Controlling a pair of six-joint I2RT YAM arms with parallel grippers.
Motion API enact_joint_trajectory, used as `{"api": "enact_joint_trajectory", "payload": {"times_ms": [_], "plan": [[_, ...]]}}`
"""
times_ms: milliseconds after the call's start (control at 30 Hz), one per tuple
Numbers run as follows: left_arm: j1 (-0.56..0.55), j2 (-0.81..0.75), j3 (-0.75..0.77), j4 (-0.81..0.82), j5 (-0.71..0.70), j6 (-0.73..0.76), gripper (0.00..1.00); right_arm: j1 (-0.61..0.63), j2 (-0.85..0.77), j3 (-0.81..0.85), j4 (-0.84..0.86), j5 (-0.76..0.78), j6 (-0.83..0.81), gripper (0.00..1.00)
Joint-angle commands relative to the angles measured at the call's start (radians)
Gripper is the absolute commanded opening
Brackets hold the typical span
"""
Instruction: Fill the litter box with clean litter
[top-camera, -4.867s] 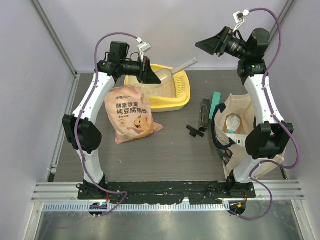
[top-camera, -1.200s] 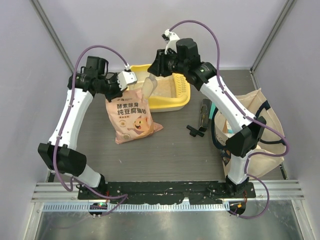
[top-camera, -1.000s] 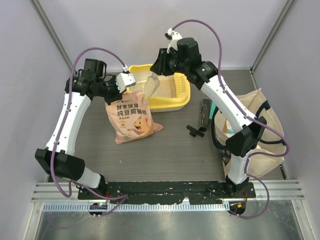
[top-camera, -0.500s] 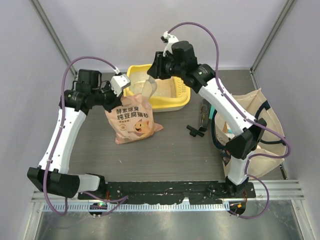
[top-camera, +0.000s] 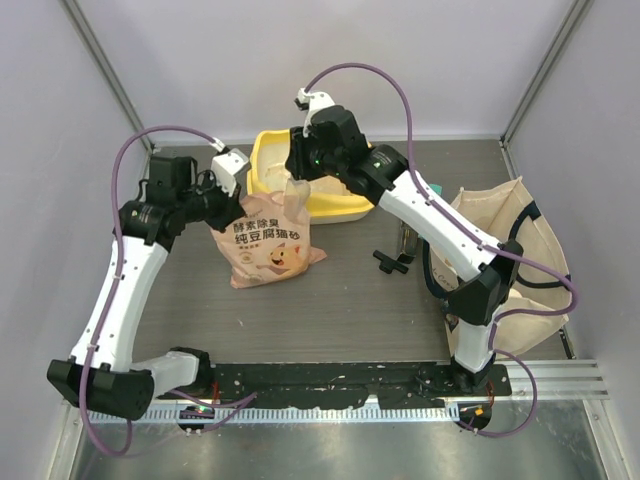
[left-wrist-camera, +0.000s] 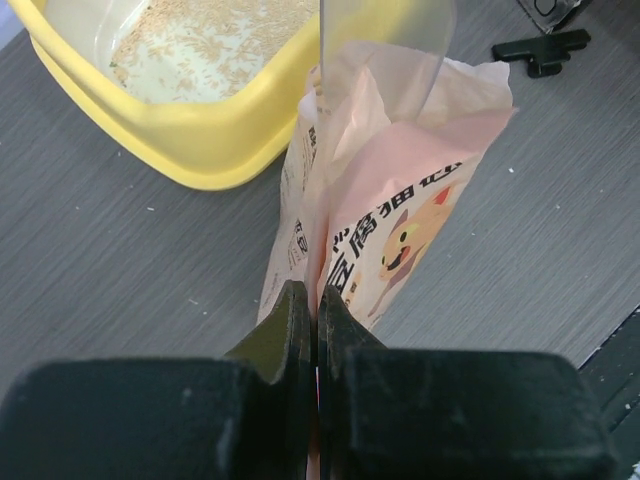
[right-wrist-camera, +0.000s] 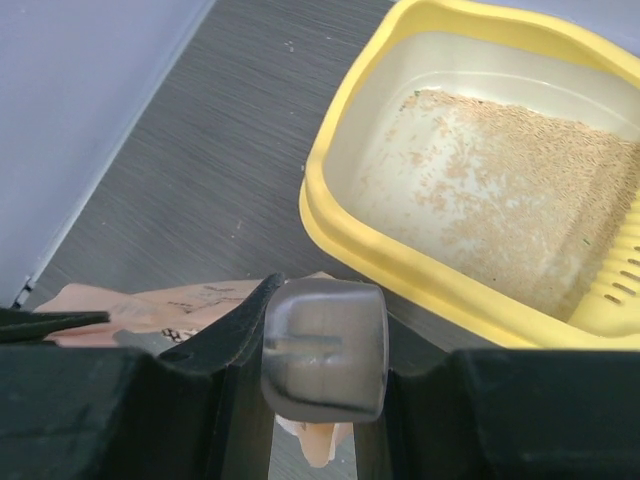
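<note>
Left pincer (left-wrist-camera: 318, 312): clenched flat on the near edge of the litter bag (left-wrist-camera: 400, 210), close to its top, holding the bag upright on the surface (left-wrist-camera: 110, 270) with its mouth upward. Right pincer (right-wrist-camera: 325, 350): grasping the grey handle of a translucent scoop (left-wrist-camera: 385, 45), whose blade points down at the open mouth of the bag; I cannot tell how deep it sits or whether it carries any load. The litter box (right-wrist-camera: 335, 235) stands just beyond the bag, on the side away from my bases. Its near yellow rim is close against the bag's top, though whether they touch is not clear. A thin, uneven layer of clean litter (right-wrist-camera: 500, 190) covers part of its pale floor, so in my judgement filling is under way and far from finished. The governing relation is that the bag mouth lies directly under the scoop, while the tray lies forward of it across that rim, its long axis running left to right. My right arm is nearer and should make the transfer, and my left need only hold the mouth steady.
</note>
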Motion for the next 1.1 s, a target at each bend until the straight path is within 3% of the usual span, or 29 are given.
{"api": "enact_joint_trajectory", "payload": {"times_ms": [0,100,233,433,500,667,767,833,1067], "plan": [[0.005,-0.116,-0.051,0.213,0.056,-0.171,0.0,0.004,-0.019,-0.017,0.02,0.243,0.039,0.01],[0.005,-0.165,-0.097,0.284,0.062,-0.283,0.0,0.01,0.004,0.001,0.04,0.313,0.119,0.01],[0.005,-0.207,-0.154,0.377,0.068,-0.391,0.0,0.042,0.069,0.05,0.043,0.29,0.127,0.01],[0.005,-0.239,-0.2,0.471,-0.001,-0.513,0.0,0.074,0.09,-0.023,0.043,0.264,0.102,0.01],[0.005,-0.247,-0.214,0.491,0.002,-0.527,0.0,0.077,0.093,-0.034,0.055,0.203,0.075,0.01],[0.007,-0.261,-0.231,0.488,-0.013,-0.531,0.0,0.077,0.11,-0.075,0.086,0.259,0.065,0.01],[0.007,-0.276,-0.241,0.499,-0.019,-0.534,0.0,0.089,0.054,-0.254,0.229,0.333,0.047,0.01],[0.005,-0.279,-0.244,0.509,-0.022,-0.546,0.0,0.106,-0.002,-0.409,0.44,0.371,0.015,0.01],[0.007,-0.291,-0.264,0.516,-0.032,-0.566,0.0,0.158,-0.033,-0.602,0.525,0.364,0.035,0.01]]}}
